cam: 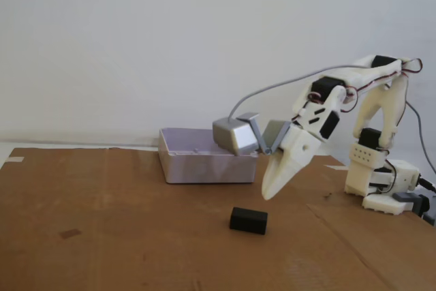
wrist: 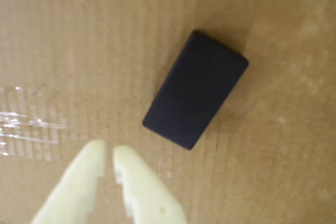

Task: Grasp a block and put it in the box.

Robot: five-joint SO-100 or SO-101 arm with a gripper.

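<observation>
Block [cam: 248, 220]: one, matte black, lying flat on the cardboard [cam: 122, 236], in front of the box [cam: 204, 161] and well apart from it. In the wrist view the block [wrist: 195, 89] sits askew, whole, no marks or writing readable on it. Box: one, pale lavender-grey; its inside is hidden behind the near wall in the fixed view, and its right end is partly covered by the grey camera housing [cam: 235, 135]. Gripper [cam: 271, 189]: hangs above the block, tips just up and right of it, not touching. In the wrist view the gripper [wrist: 107, 157] enters from the bottom edge, cut off there; the two pale fingers nearly meet, a narrow slit between them, nothing held. Strip of clear tape [wrist: 26, 127] on the cardboard left of the block, blurred. Arm base right of the box.
</observation>
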